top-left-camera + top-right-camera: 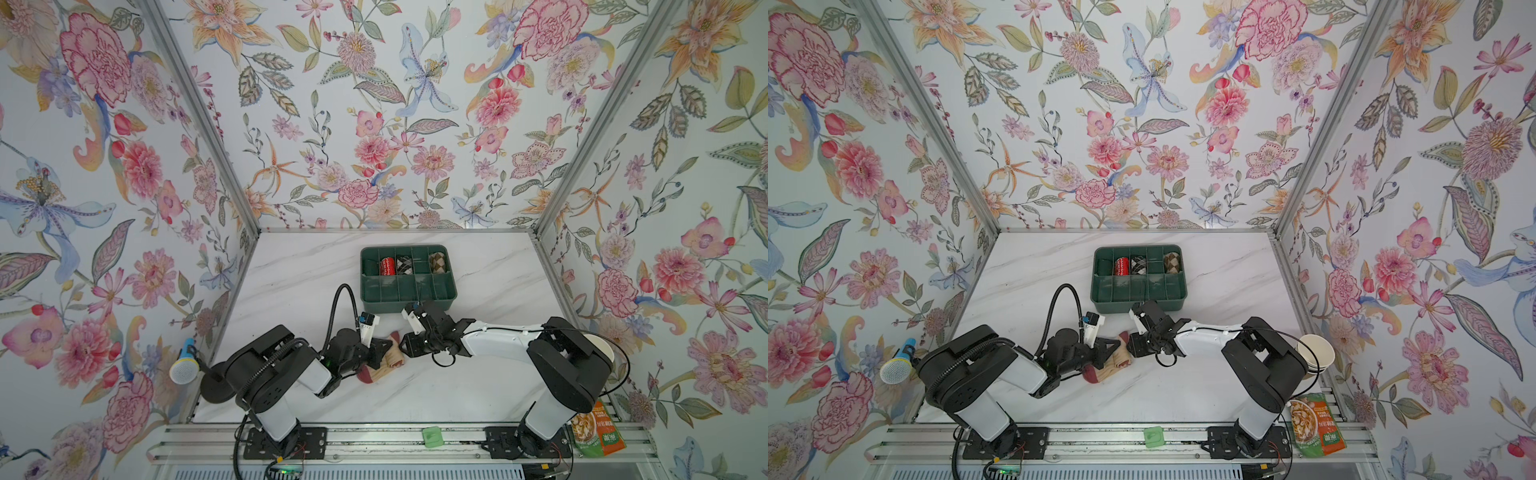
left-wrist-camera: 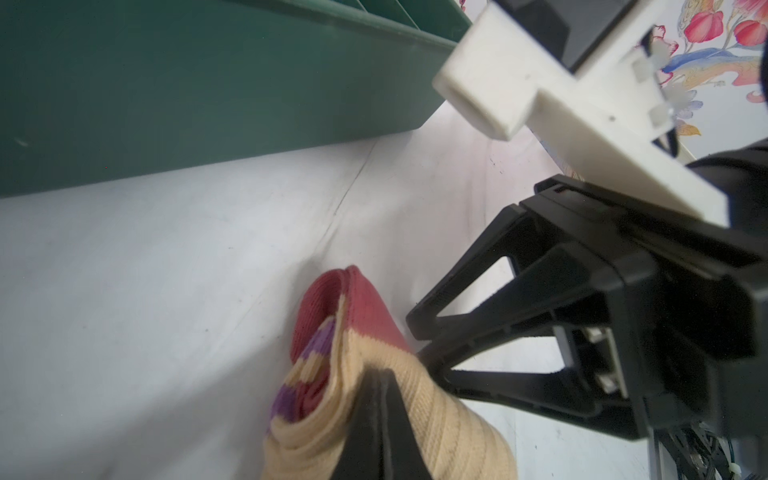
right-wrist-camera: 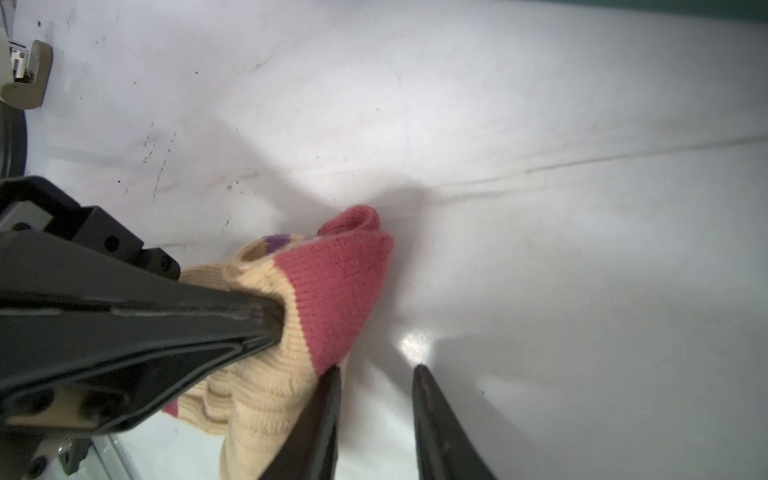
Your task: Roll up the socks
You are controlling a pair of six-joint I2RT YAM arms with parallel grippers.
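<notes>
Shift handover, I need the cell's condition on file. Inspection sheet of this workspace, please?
Surface: white marble table, faint scuffs.
Job's things: cream-and-red sock on the table; three rolled socks in the far row of the green tray.
Clutter: microphone, paper cup, snack packet at the edges.
Grippers: left gripper shut on the sock; right gripper jaws apart beside its red end.
Cables: black hose arching by the left gripper; thin cable looped by the right gripper.
Surroundings: floral walls, aluminium frame.

Cream ribbed socks [image 1: 394, 356] [image 3: 328, 286], red toes, purple stripes; bunched, partly folded, on table [image 1: 478, 386] mid-width, nearer front edge.
</notes>
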